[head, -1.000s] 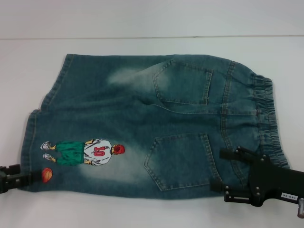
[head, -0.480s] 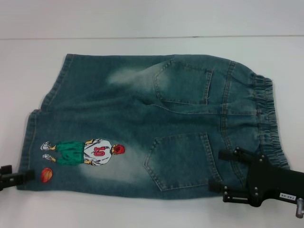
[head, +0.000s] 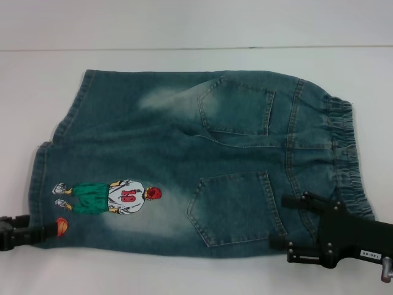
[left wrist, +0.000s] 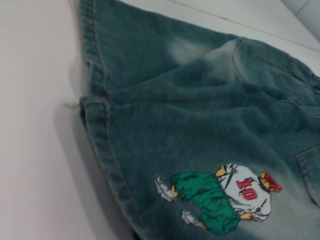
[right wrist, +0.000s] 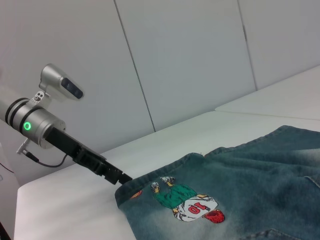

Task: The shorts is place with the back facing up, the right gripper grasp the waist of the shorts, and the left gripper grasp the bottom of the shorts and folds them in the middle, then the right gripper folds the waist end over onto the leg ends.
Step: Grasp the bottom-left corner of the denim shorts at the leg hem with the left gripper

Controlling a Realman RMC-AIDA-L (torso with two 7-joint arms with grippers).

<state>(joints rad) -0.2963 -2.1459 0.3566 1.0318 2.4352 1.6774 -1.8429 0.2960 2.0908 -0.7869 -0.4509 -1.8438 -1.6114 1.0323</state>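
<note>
The shorts lie flat on the white surface, back side up, and everything else here is placed against them. At their far left edge, the left gripper reaches in at the near corner of the leg ends, right by the small orange-red ball print. Its black fingers meet the hem there (the right wrist view shows the tip touching the denim corner), but whether they are apart or clamped on the cloth cannot be told. The arm's silver wrist carries a green light.

Just inside that hem, the cartoon figure in a white jersey and green shorts lies along the near leg. Farther right, two patch pockets sit one beyond the other.

At the right end, the gathered waist of the shorts runs as a puckered band. The right gripper rests over the near corner of that band, beside the nearer pocket. Its fingers stand clearly apart, straddling the denim, with a small white label on the black body.
</note>
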